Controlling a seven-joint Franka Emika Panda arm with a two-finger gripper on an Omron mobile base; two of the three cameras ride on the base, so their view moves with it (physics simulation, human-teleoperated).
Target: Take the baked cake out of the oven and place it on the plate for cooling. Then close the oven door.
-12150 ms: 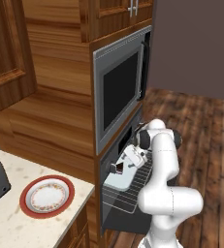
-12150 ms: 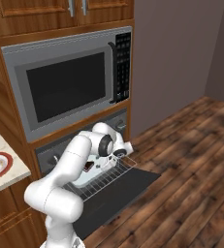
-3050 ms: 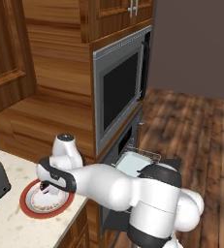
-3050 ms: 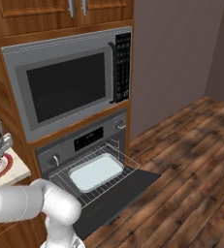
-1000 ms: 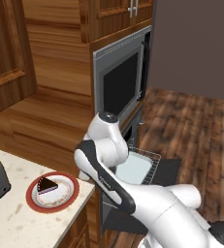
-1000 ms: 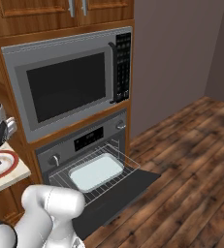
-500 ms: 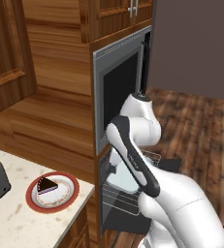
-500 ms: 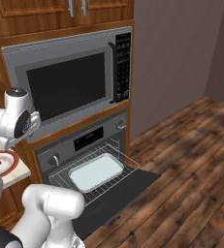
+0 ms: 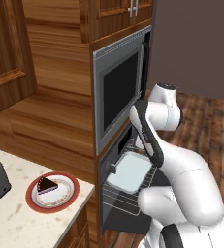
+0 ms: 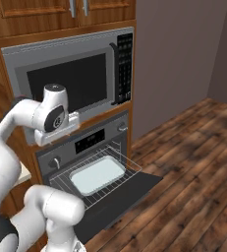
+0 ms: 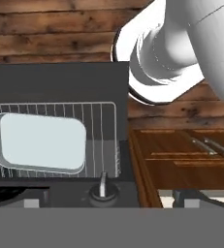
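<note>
The cake [image 9: 47, 184] sits on the red-rimmed plate [image 9: 70, 193] on the bench [image 9: 16, 227], lower left of my left base view. The oven door [image 10: 127, 193] hangs open, a pale tray [image 10: 97, 175] on the pulled-out rack [image 10: 116, 184]. My fingers [image 11: 108, 197] are spread and empty above the oven's knob [image 11: 103, 187].

A dark brown cake [image 9: 47, 185] sits on a red-rimmed white plate [image 9: 69, 195], near a grey steel oven [image 10: 93, 140] holding a pale blue-grey tray [image 10: 97, 175].
</note>
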